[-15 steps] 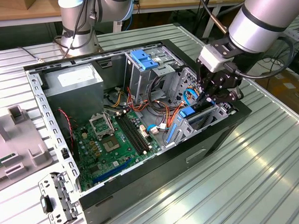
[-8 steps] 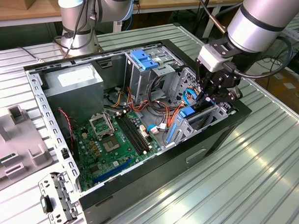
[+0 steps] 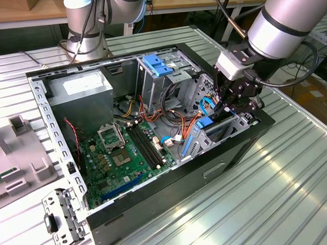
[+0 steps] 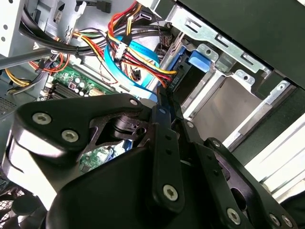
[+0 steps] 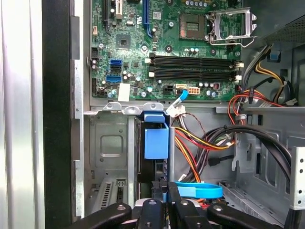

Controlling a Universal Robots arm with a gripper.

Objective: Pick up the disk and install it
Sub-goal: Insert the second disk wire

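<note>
Black claw (image 5: 164, 202) pinched narrow on the blue-edged disk (image 5: 156, 140), upright in its bay (image 5: 110, 148).

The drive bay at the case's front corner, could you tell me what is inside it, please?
The disk stands on edge inside the drive bay, its blue carrier end facing out, with the gripper at its near edge. The disk's label and body are hidden by the bay walls.

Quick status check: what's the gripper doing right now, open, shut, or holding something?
Gripper: shut on the disk, gripping its near edge while the disk stands on edge in the drive bay of the computer case.
</note>
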